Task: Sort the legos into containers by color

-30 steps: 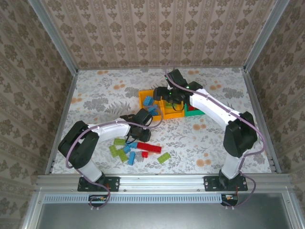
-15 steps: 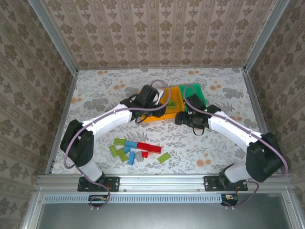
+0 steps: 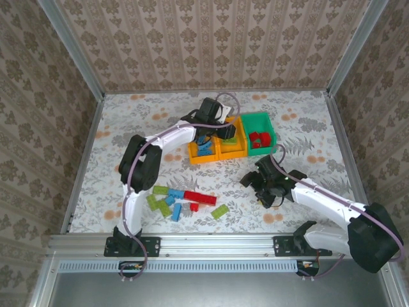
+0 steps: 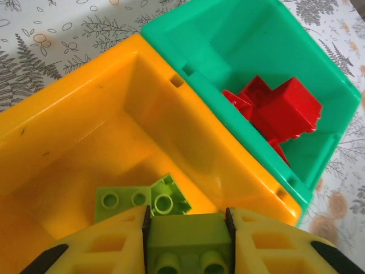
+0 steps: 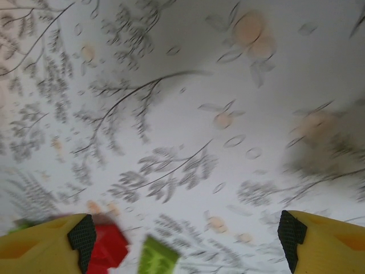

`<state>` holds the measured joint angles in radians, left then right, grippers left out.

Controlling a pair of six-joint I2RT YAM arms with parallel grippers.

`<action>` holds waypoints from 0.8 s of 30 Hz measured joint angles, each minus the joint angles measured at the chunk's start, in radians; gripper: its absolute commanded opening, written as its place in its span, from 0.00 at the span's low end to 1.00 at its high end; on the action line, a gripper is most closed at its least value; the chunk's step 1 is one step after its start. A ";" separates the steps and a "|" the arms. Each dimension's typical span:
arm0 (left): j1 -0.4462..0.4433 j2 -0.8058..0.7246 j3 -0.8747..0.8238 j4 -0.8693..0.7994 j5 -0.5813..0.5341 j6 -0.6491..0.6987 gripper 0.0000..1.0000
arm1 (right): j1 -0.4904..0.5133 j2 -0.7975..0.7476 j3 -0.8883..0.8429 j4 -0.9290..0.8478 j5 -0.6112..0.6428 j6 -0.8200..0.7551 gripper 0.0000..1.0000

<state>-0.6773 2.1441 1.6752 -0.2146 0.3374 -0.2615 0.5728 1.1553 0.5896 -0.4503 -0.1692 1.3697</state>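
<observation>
Left claw [image 4: 187, 227] around lime studded brick [image 4: 189, 238]

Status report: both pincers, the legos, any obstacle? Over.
Left pincer shut on lime green lego, above middle orange-yellow bin. Right pincer open, empty, over table. Loose legos wait near front edge. No obstacle seen.

Looks like a robotics lab test cell, not anyone's home. The whole thing is boxed in by an aluminium extrusion frame [image 3: 217, 242]. The wall panels [image 3: 211, 45] are printed with a damask wallpaper pattern, and a floral sheet covers the counter [image 3: 128, 121]. A left arm [image 3: 166, 135] and right arm [image 3: 319, 199] are bolted to the rail at the near edge, with cables [image 3: 131, 265] looping below. Legos [image 3: 199, 197] and plastic containers [image 3: 231, 154] sit on the counter.
</observation>
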 measured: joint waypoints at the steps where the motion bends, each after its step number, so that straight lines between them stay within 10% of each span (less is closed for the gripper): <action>1: 0.000 0.016 0.014 0.003 0.005 -0.001 0.38 | 0.016 0.007 0.000 0.016 -0.011 0.036 0.87; 9: -0.003 0.032 0.048 0.053 0.014 -0.001 0.66 | 0.159 0.159 0.019 0.104 -0.091 0.291 0.85; 14: -0.003 -0.012 -0.020 0.100 -0.024 -0.010 1.00 | 0.204 0.211 0.091 0.108 -0.126 0.375 0.79; 24: -0.002 -0.225 -0.195 0.163 -0.106 -0.021 1.00 | 0.240 0.324 0.171 0.072 -0.202 0.417 0.68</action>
<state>-0.6796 1.9186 1.4803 -0.0521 0.2310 -0.2829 0.8131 1.4792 0.7609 -0.3782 -0.3714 1.7870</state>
